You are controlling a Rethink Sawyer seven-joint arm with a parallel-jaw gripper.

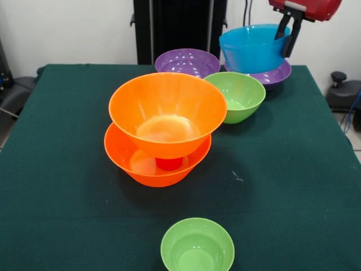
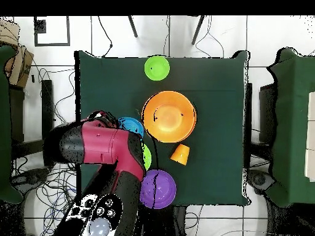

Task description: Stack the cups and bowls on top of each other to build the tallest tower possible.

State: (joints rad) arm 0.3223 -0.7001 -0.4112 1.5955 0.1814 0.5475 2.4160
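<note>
My gripper (image 1: 284,47) hangs at the back right of the front view, shut on the rim of a blue bowl (image 1: 251,49), with one finger inside and one outside. It holds the bowl tilted high above the table, in front of a purple bowl (image 1: 274,75). The tower is a large orange bowl (image 1: 167,110) resting on a red cup (image 1: 169,164), which stands inside a second orange bowl (image 1: 152,166). Another purple bowl (image 1: 188,61) and a medium green bowl (image 1: 238,96) stand behind the tower. A small green bowl (image 1: 197,247) is at the front edge. In the overhead view an orange cup (image 2: 180,154) lies on its side beside the tower (image 2: 169,115).
The green table cloth (image 1: 293,169) covers the table. In the overhead view the red arm (image 2: 104,147) covers the table's left side, part of the blue bowl (image 2: 131,126) and most of the medium green bowl (image 2: 146,157). Equipment stands and cables are around the table.
</note>
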